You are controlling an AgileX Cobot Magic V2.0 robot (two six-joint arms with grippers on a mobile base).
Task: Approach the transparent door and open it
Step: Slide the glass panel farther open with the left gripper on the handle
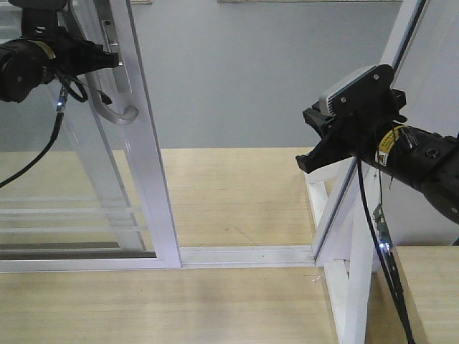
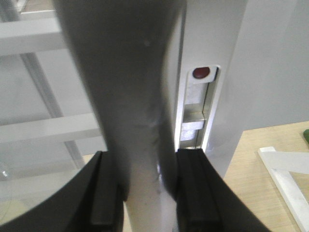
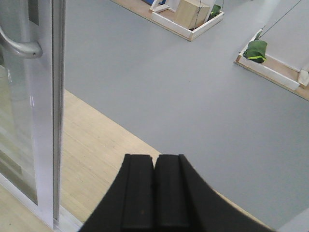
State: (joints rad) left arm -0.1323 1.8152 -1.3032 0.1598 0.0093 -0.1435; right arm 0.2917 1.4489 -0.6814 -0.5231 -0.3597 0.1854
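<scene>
The transparent door (image 1: pixel 147 158) stands at the left of the front view, a glass panel in a glossy white frame with thin white bars low down. Its curved silver-grey handle (image 1: pixel 115 111) is on the frame's right edge. My left gripper (image 1: pixel 104 61) is shut on the handle. In the left wrist view the handle (image 2: pixel 140 96) fills the space between the black fingers (image 2: pixel 193 193) of that gripper (image 2: pixel 147 188). My right gripper (image 1: pixel 308 161) hangs at the right, shut and empty. The right wrist view shows its pads (image 3: pixel 140 193) pressed together, with the door frame (image 3: pixel 46 96) and handle (image 3: pixel 19 46) far left.
A white floor track (image 1: pixel 244 254) runs from the door to a fixed white frame (image 1: pixel 358 215) at the right, with a gap between them. Beyond lie wood flooring and a grey floor. Far off are white trays holding boxes (image 3: pixel 188 19) and a green object (image 3: pixel 256 50).
</scene>
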